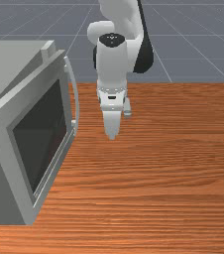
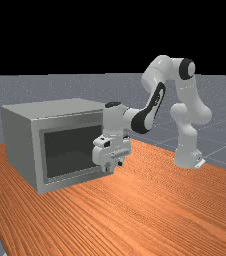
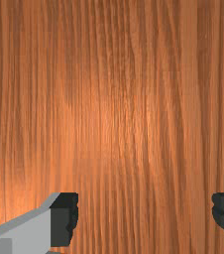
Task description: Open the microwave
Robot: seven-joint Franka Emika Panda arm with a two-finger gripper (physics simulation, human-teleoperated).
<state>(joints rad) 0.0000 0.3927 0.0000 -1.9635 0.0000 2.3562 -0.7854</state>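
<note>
Table (image 1: pixel 173 173), orange-brown wood, lies under everything. Microwave (image 2: pixel 20 135), grey, stands on it at front view's left, also at far view's left. Arm (image 2: pixel 187 95), white and grey, reaches from far view's right toward left. Door (image 1: pixel 5 163) looks closed in far view; it has dark window (image 1: pixel 42 134). Handle (image 1: pixel 76 99), curved, is on door's far side in front view. Gripper (image 2: pixel 113 166) points down, near handle but not touching. Fingers (image 3: pixel 63 221) stand wide apart, only wood seen between.
</note>
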